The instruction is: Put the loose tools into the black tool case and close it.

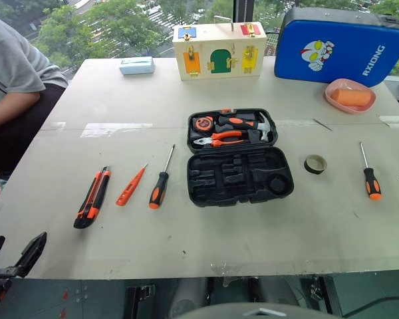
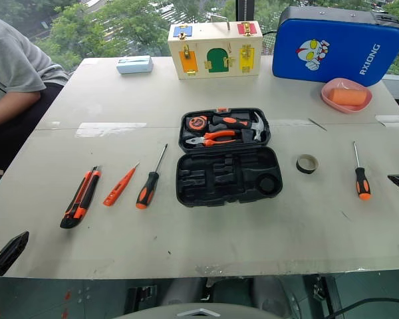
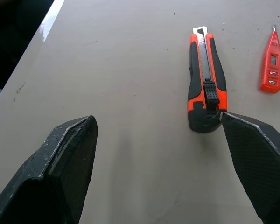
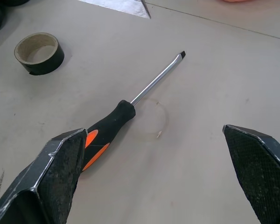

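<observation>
The black tool case (image 1: 239,178) lies open mid-table; its far half holds pliers, a hammer and a tape measure, and its near half shows bare recesses. Left of it lie an orange-and-black utility knife (image 1: 93,197), a slim orange tester screwdriver (image 1: 131,185) and a black-and-orange screwdriver (image 1: 161,183). On the case's right are a dark tape roll (image 1: 315,163) and a second screwdriver (image 1: 369,174). My left gripper (image 3: 156,119) is open just short of the knife (image 3: 206,81). My right gripper (image 4: 154,130) is open over the second screwdriver (image 4: 112,128), holding nothing.
At the table's far side stand a wooden lock box (image 1: 219,50), a blue cartoon-printed case (image 1: 342,45), a pink dish (image 1: 350,96) and a small pale box (image 1: 136,65). A person in a grey shirt (image 1: 13,73) sits at the far left corner.
</observation>
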You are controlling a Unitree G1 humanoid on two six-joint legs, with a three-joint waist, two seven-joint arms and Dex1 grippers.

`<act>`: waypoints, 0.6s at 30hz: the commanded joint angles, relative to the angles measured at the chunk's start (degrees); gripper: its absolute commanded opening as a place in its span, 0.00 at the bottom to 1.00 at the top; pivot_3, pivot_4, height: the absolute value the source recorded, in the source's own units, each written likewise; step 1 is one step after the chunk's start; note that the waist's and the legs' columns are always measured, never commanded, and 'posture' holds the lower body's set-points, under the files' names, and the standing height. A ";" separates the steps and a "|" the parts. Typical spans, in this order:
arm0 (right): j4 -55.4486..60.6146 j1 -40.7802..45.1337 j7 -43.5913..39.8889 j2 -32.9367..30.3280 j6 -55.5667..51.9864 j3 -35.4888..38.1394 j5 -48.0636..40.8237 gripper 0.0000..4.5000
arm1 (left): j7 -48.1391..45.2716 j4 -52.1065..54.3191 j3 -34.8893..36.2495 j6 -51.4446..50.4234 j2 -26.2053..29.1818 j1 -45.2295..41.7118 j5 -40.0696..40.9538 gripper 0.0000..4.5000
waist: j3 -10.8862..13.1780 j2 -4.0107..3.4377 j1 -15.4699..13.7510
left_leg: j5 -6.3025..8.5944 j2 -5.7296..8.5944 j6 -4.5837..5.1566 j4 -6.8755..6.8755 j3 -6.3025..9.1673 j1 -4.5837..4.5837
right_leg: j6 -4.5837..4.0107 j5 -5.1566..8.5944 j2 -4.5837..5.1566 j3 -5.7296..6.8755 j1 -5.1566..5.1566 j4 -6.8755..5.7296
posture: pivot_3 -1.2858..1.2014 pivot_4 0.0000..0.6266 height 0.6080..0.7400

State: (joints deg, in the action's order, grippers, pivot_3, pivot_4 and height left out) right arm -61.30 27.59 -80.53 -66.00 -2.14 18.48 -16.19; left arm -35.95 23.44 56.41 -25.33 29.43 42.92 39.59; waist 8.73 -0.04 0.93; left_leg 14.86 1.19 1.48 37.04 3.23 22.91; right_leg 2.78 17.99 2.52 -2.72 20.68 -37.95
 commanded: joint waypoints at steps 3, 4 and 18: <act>0.59 0.78 2.53 -1.40 1.98 1.55 -0.03 0.99 | 1.16 -1.49 0.51 -0.93 1.94 -1.66 -0.47 1.00 | -0.01 -0.02 -0.07 | 0.00 0.00 0.00 0.00 0.01 0.00 | 0.00 0.00 -0.01 0.01 0.00 -0.01 | 0.52 0.24 0.96; 0.54 0.76 2.96 -1.36 2.23 1.57 0.03 0.99 | 1.43 -1.71 0.46 -1.30 2.17 -2.05 -0.48 1.00 | -0.01 -0.02 -0.09 | 0.00 0.00 0.00 0.00 0.01 0.00 | 0.00 0.00 -0.01 0.02 0.00 -0.02 | 0.52 0.24 0.96; 23.82 0.14 -0.45 2.83 -5.51 0.29 -6.55 0.99 | 7.60 5.07 -1.28 -13.92 8.61 -10.18 5.24 1.00 | -0.02 -0.02 0.02 | 0.00 0.00 0.00 0.05 0.02 0.00 | 0.05 -0.03 -0.02 0.00 0.00 -0.08 | 0.52 0.24 0.96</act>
State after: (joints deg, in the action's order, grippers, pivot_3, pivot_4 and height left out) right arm -45.61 27.48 -79.27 -63.51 -4.62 18.45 -19.29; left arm -29.68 25.83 55.25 -37.27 36.26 33.39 43.30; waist 8.71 -0.06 0.95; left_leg 14.85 1.19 1.48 37.08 3.28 22.90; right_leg 2.83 17.96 2.50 -2.70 20.69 -38.05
